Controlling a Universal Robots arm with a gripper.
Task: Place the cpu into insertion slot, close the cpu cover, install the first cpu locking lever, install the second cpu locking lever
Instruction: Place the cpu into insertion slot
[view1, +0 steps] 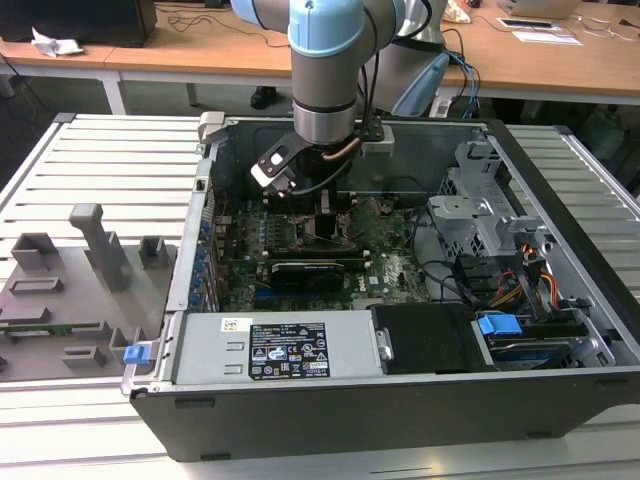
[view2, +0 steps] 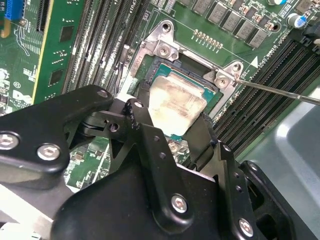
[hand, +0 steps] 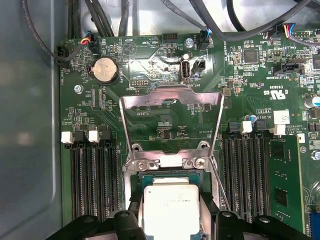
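The cpu (view2: 176, 100) is a square chip with a silvery-beige top. It sits between my gripper's (view2: 172, 114) black fingers (view2: 141, 107), which are shut on its two opposite edges. The chip lies right over the insertion slot (view2: 192, 61), whose black frame shows around it, and I cannot tell whether it is fully seated. In the first wrist view the cpu (hand: 171, 206) sits in the gripper (hand: 171, 212), and the cpu cover (hand: 170, 94) stands swung up and open beyond the slot. A thin wire locking lever (view2: 280, 92) juts out beside the slot. In the exterior view the gripper (view1: 325, 215) reaches down into the computer case.
Black memory slots (hand: 95, 180) flank the socket on both sides, one holding a green module (hand: 285, 185). A long black card (view1: 305, 272), the power supply (view1: 280, 350) and a drive cage (view1: 490, 215) crowd the case. A grey fixture plate (view1: 70, 290) lies at the exterior view's left.
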